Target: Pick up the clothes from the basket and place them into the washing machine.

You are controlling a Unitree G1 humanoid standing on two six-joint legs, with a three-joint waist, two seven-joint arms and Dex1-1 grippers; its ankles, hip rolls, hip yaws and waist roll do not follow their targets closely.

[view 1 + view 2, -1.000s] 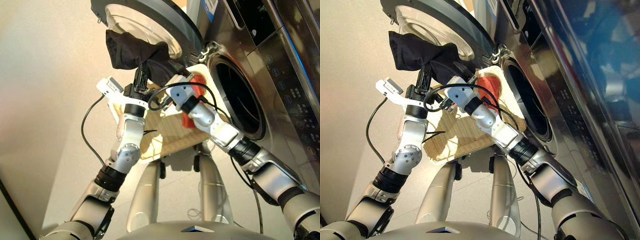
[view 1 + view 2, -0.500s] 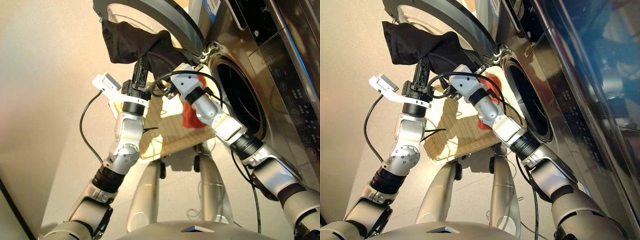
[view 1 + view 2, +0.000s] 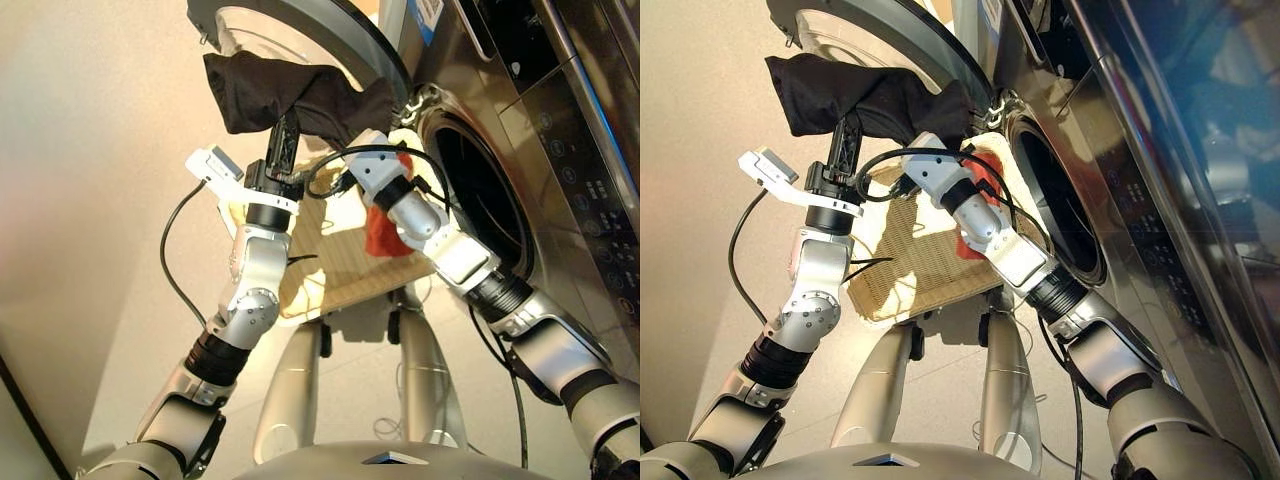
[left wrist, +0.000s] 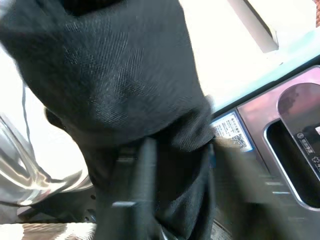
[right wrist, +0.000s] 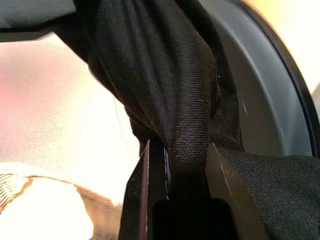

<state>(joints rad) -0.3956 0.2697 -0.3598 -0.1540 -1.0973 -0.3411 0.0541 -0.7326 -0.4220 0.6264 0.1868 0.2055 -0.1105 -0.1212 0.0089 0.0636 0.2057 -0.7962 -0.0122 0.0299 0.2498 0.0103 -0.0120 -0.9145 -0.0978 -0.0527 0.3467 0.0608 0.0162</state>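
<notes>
A black cloth (image 3: 290, 90) hangs spread in front of the open round door (image 3: 330, 25) of the washing machine (image 3: 560, 130). My left gripper (image 3: 285, 128) is shut on its lower middle, and its blurred finger (image 4: 142, 195) shows under the black cloth (image 4: 115, 75). My right gripper (image 5: 185, 150) is shut on the same cloth (image 5: 170, 90) at its end (image 3: 368, 108) beside the drum opening (image 3: 480, 190). A coral red cloth (image 3: 382, 232) lies in the cream woven basket (image 3: 330, 275), partly behind my right forearm.
The basket stands on a stand with castors just left of the drum opening. The open door juts out above both grippers. The dark control panel (image 3: 590, 190) runs along the machine's right side. Black cables loop around both wrists.
My right gripper has risen slightly, still at the end of the black cloth. The black cloth has stretched rightward towards the drum opening.
</notes>
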